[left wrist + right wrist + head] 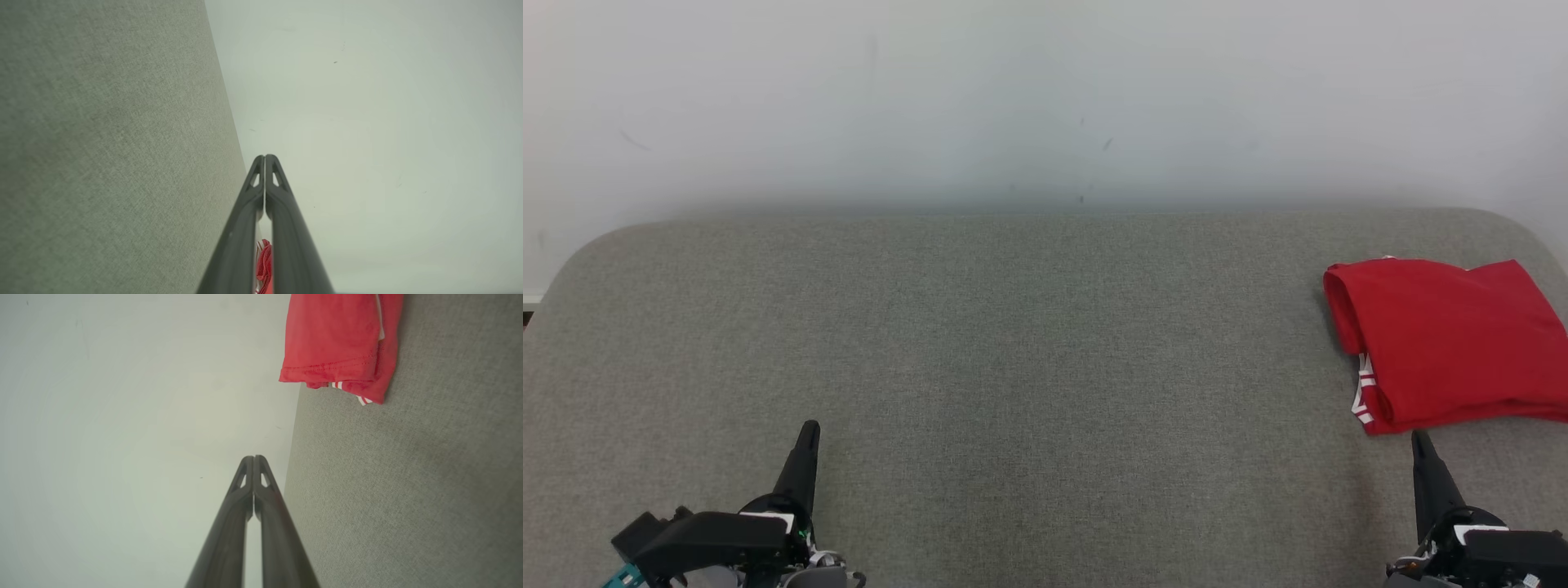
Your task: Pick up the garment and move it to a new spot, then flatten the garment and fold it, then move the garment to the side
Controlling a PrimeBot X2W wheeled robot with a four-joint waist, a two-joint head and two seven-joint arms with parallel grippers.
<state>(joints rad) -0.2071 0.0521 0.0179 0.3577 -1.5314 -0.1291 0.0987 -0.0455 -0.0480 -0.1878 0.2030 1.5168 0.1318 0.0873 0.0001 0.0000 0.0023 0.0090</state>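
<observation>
At the right edge of the grey woven fabric tabletop [1045, 343], a folded red cloth garment [1450, 343] lies flat.
White striped trim peeks from its near left corner, too small to read as lettering. The dark two-fingered left gripper [809, 429] is clenched on nothing at the lower left, well apart from the garment; the matching right gripper [1420, 437] is likewise pressed closed and empty, near the garment's front edge without touching.

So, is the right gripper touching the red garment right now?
Apart. In the right wrist view the right gripper, shut, sits well short of the folded red garment, with a plain gap between its tips and the cloth's hem.
</observation>
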